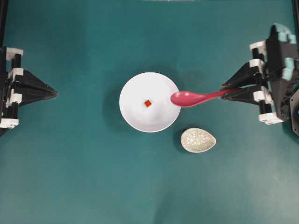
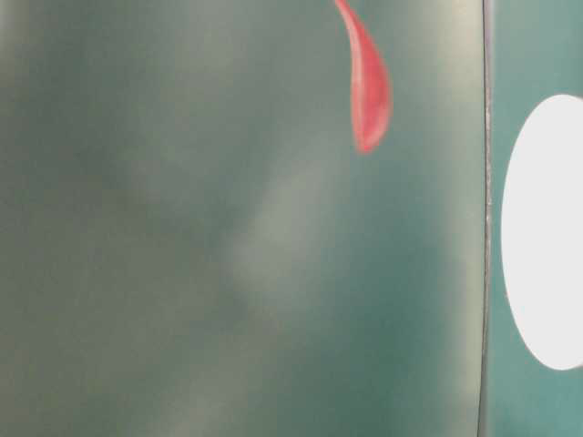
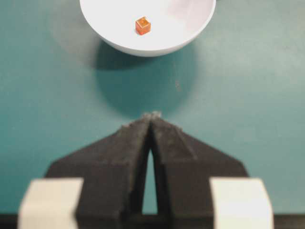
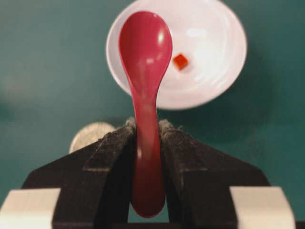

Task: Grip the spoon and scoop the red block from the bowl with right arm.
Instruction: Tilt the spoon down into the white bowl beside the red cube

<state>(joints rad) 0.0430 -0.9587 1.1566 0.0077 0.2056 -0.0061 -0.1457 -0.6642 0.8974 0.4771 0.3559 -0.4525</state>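
right tool (image 4: 147, 128) grips spoon (image 4: 145, 57) over bowl (image 4: 214, 81) rim.

Magenta spoon (image 1: 189, 98), red-orange block (image 1: 147, 103), plain white bowl (image 1: 149, 102), crackle-speckled beige dish (image 1: 198, 140), teal table (image 1: 74, 177)

A glossy pink-magenta soup spoon (image 1: 194, 98) hangs level, handle clamped between the right gripper's (image 1: 232, 92) fingers, its scoop over the right rim of the wide white round bowl (image 1: 135, 114). A tiny red-orange cube (image 1: 147, 103) sits near the bowl's middle.
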